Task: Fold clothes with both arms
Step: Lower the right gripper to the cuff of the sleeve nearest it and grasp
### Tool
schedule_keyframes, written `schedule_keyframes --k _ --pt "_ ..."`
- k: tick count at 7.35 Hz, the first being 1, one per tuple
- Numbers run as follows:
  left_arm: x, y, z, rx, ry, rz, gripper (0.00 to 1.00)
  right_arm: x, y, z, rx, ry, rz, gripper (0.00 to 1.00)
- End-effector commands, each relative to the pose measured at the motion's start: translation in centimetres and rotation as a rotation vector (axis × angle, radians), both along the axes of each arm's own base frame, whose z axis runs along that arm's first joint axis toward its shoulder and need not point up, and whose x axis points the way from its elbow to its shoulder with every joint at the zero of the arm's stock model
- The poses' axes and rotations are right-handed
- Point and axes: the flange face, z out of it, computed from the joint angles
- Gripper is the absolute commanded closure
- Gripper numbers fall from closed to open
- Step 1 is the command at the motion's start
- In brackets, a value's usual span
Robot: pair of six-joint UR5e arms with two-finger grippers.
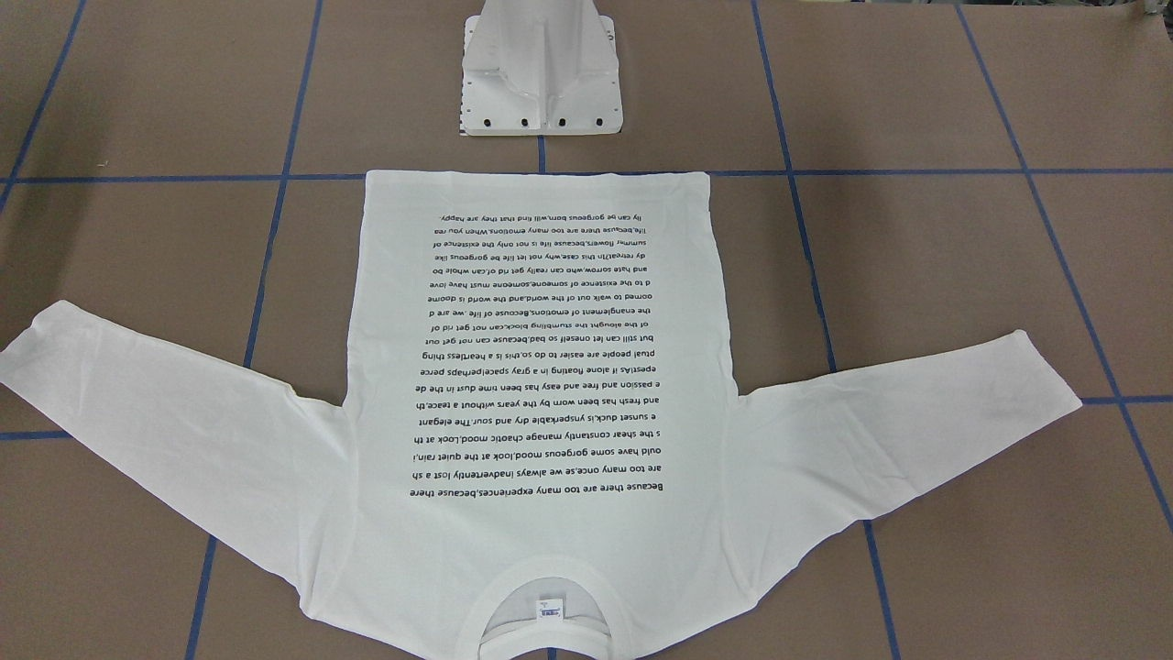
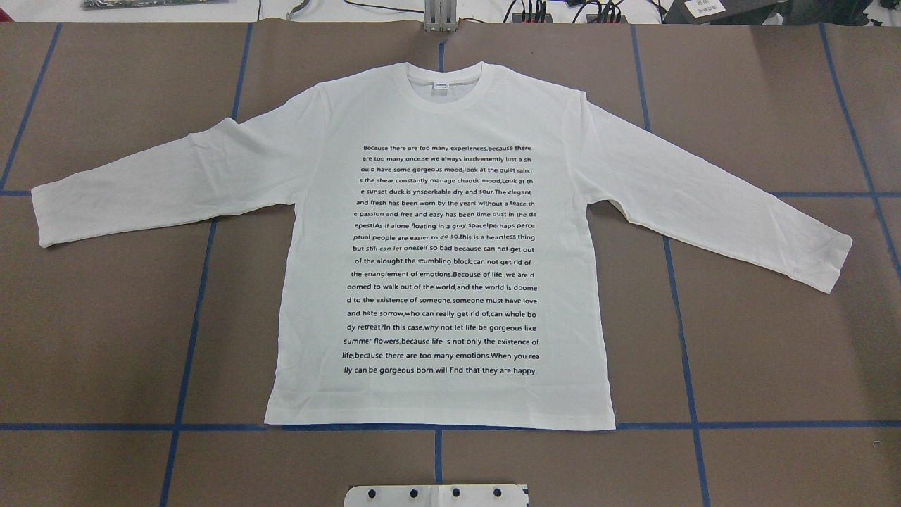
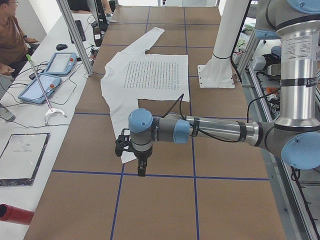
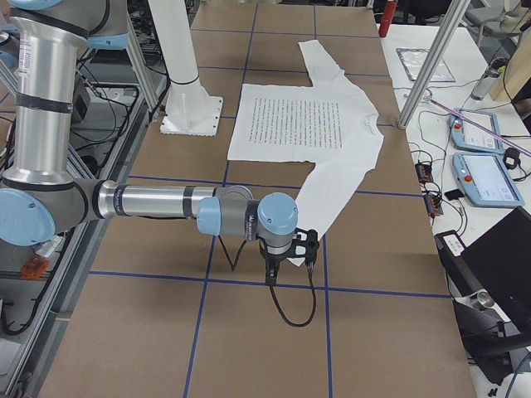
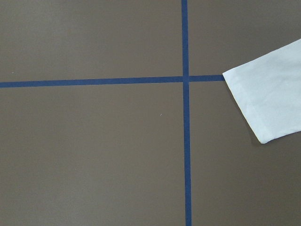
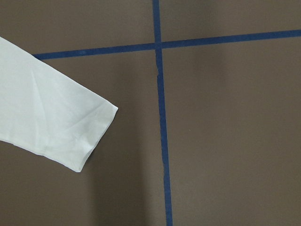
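Note:
The clothes are one white long-sleeved T-shirt with black text lines, lying flat and face up on the brown table, both sleeves spread out to the sides. My left gripper hangs over the table by the end of the near sleeve; the left wrist view shows that cuff at its right edge. My right gripper hovers by the other cuff. Both grippers show only in the side views, so I cannot tell whether they are open or shut. Neither touches the shirt.
The white pedestal base stands just behind the shirt's hem. Blue tape lines grid the table. A side bench with tablets and a seated person runs along the far edge, with metal posts at the table's edge.

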Motion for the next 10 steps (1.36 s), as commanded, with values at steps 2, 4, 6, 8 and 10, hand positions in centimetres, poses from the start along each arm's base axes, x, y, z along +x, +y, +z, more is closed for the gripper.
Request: schedule_keyframes --k 2,4,6,8,10 --pt "0.0 -0.1 -0.1 0.012 0.002 0.001 0.00 0.0 -0.5 -0.6 0.004 0.002 0.009 0.00" --pt "0.0 -1.8 -2.4 0.120 0.003 -0.001 0.00 -0.1 -1.1 -1.2 0.018 0.002 0.007 0.00" --pt "0.2 -3.2 -4.8 0.321 0.009 -0.002 0.00 -1.3 -3.9 -3.6 0.064 -0.014 -0.016 0.00" --pt "3.7 -2.8 -2.6 0.280 0.086 0.074 0.00 -5.5 -4.2 -3.3 0.062 -0.095 -0.090 0.00" --pt "4.1 -3.6 -3.7 0.296 0.097 0.077 0.00 -10.0 -4.8 -2.4 0.122 0.017 -0.066 0.00"
